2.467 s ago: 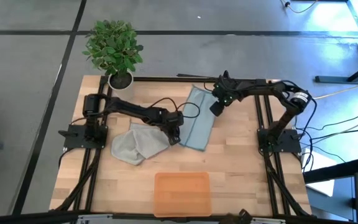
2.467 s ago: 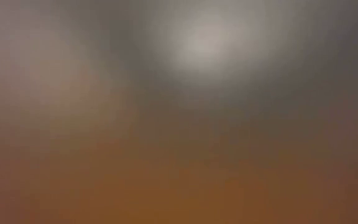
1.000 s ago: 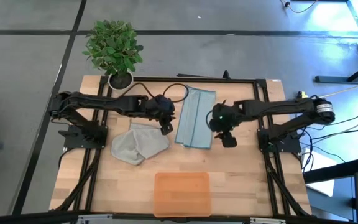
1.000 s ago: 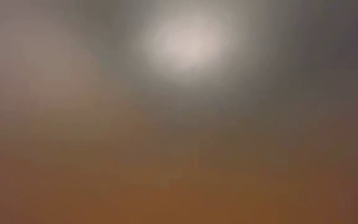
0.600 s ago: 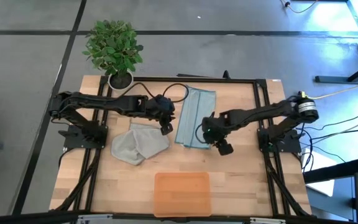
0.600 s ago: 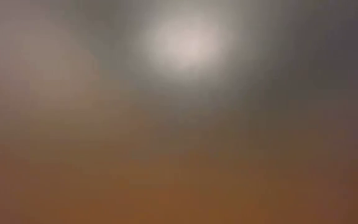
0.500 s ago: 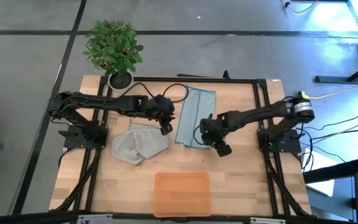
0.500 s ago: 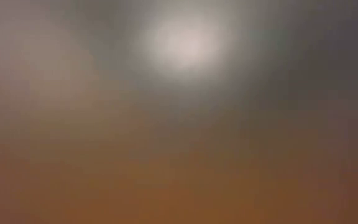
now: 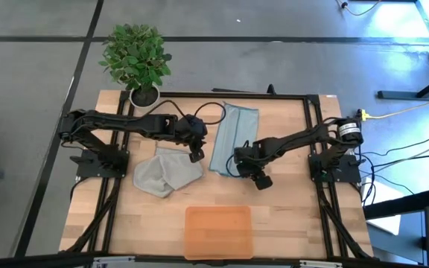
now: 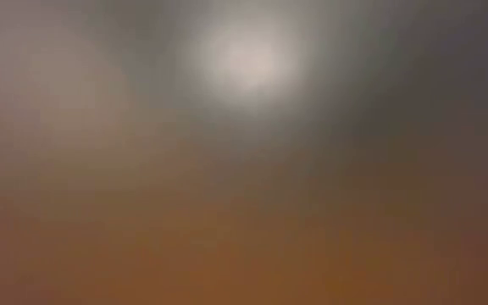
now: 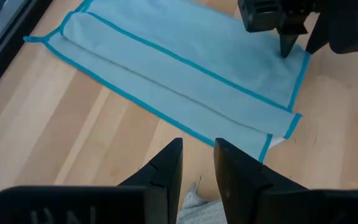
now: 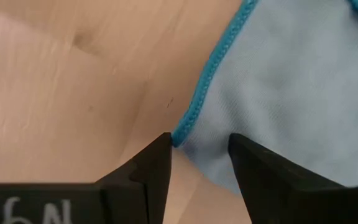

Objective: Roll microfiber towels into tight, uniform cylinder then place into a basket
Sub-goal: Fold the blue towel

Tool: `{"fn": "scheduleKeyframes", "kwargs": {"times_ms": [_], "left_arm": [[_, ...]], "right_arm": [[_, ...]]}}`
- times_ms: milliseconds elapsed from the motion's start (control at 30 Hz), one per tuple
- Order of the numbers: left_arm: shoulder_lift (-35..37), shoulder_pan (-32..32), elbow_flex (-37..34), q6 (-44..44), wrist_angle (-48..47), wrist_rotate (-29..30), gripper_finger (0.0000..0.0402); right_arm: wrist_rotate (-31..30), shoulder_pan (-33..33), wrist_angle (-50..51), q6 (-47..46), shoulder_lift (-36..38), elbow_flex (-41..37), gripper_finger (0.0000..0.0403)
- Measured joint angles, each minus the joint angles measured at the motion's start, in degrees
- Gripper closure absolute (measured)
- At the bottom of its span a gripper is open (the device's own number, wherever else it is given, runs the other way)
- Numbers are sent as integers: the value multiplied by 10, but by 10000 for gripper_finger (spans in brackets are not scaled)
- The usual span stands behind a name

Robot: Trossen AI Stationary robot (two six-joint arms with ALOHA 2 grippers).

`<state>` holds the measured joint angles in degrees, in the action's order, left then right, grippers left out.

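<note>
The right gripper (image 12: 197,165) is down at the table with its fingers apart and nothing pinched yet. The bound corner of the pale blue towel (image 12: 291,93) lies in the gap between the tips, an approach that looks meant to nip the hem so the near end can be lifted and turned over to start the roll. The towel lies folded lengthwise into a narrow strip (image 9: 233,141), probably so the roll comes out even in width. The left gripper (image 11: 197,165) hangs off the strip's opposite long edge, fingers a little apart and empty. A fringe of the grey towel (image 9: 166,171) lies well below its tips, which don't touch it. The basket (image 9: 218,231) sits well clear of both grippers toward the table's front edge, with neither towel in it.
</note>
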<state>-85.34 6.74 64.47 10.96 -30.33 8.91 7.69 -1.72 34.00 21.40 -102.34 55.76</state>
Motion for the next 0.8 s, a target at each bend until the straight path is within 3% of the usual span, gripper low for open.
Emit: {"fn": "scheduleKeyframes", "kwargs": {"times_ms": [167, 433, 667, 800], "left_arm": [[0, 0, 0, 0, -3, 0, 317], [0, 0, 0, 0, -7, 0, 317], [0, 0, 0, 0, -7, 0, 317], [0, 0, 0, 0, -7, 0, 317]], "right_arm": [[-29, -1, -16, -9, 1, -1, 261], [-38, 0, -33, -78, 0, -2, 387], [-32, 13, -45, -95, 14, -4, 393], [28, 45, -56, -134, 39, -5, 394]]}}
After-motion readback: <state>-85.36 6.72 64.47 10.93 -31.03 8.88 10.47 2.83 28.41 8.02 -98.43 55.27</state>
